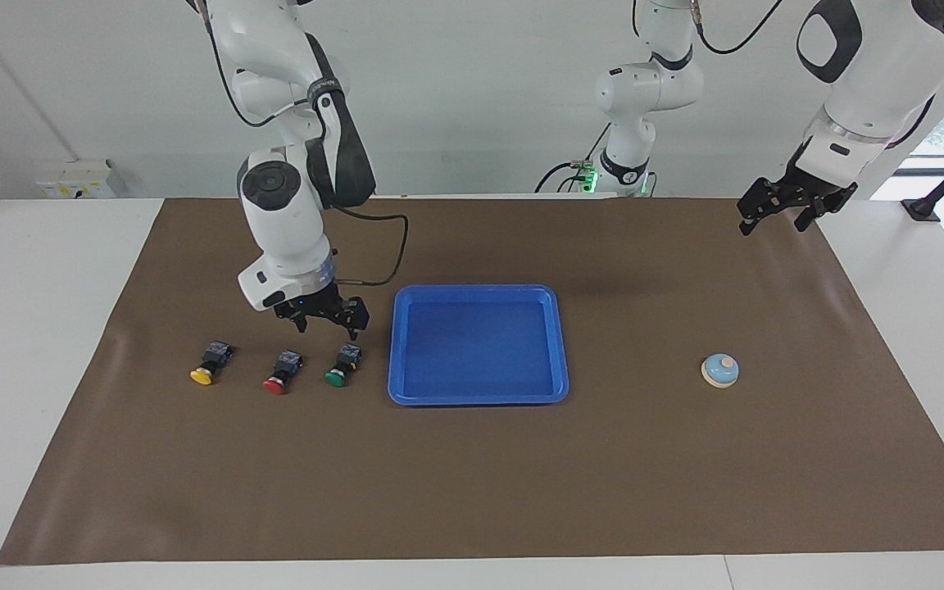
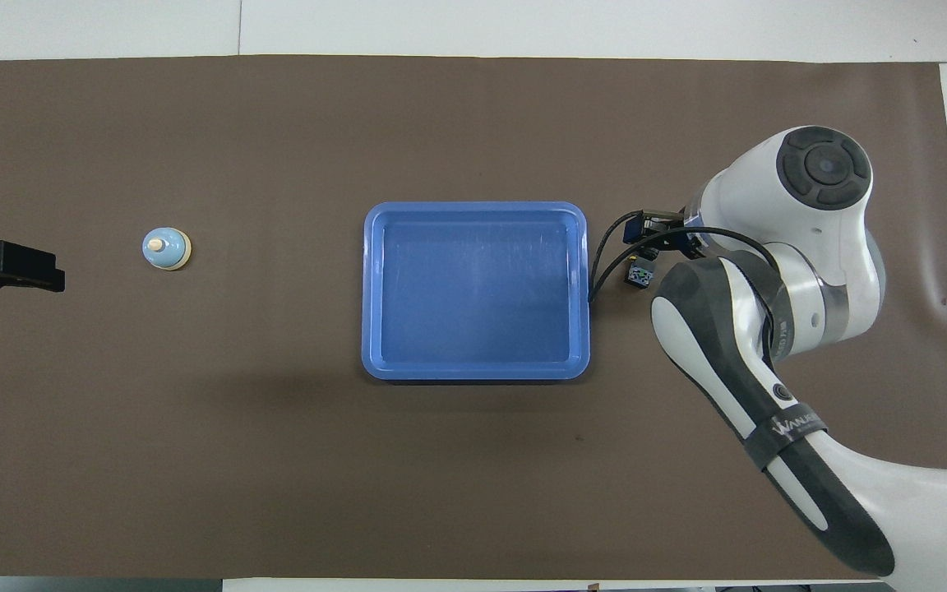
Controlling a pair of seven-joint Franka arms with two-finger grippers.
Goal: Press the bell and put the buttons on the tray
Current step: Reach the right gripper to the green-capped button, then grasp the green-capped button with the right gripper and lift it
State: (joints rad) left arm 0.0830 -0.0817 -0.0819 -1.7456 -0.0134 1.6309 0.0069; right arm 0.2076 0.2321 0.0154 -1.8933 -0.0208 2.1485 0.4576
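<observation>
Three buttons lie in a row on the brown mat beside the tray, toward the right arm's end: yellow (image 1: 207,366), red (image 1: 281,374), green (image 1: 342,368). My right gripper (image 1: 329,324) hangs open and empty well above the mat, over the spot between the red and green buttons. In the overhead view the arm hides the buttons except part of the green one (image 2: 640,274). The blue tray (image 1: 478,344) (image 2: 473,288) is empty. The bell (image 1: 720,370) (image 2: 166,248) stands toward the left arm's end. My left gripper (image 1: 773,220) (image 2: 9,269) waits raised, open.
The brown mat (image 1: 472,475) covers most of the white table. A wall socket box (image 1: 79,179) and black clamps (image 1: 923,209) sit at the table's edge nearest the robots. A black cable (image 1: 394,246) loops from the right wrist.
</observation>
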